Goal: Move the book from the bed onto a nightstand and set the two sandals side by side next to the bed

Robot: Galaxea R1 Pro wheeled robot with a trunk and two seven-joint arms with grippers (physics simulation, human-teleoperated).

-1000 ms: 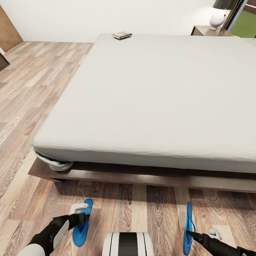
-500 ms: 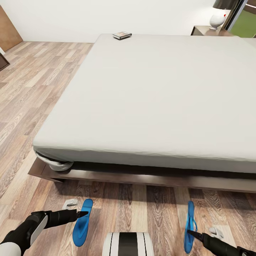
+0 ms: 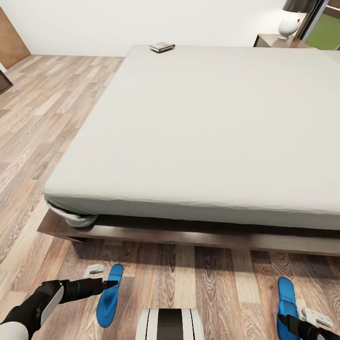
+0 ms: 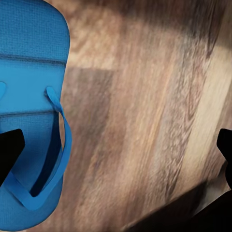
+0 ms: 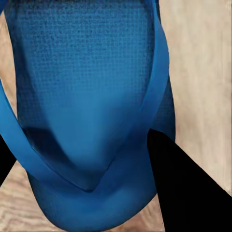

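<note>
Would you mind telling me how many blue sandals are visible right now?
2. One sandal lies on the floor before the bed, beside the left gripper. The other sandal lies further right, at the right gripper.

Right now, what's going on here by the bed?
The robot faces the bed with both arms low over the floor. The left tool is open beside one sandal, which lies flat. The right tool is at the other sandal, far to the right. The book sits on the bed's far corner.
</note>
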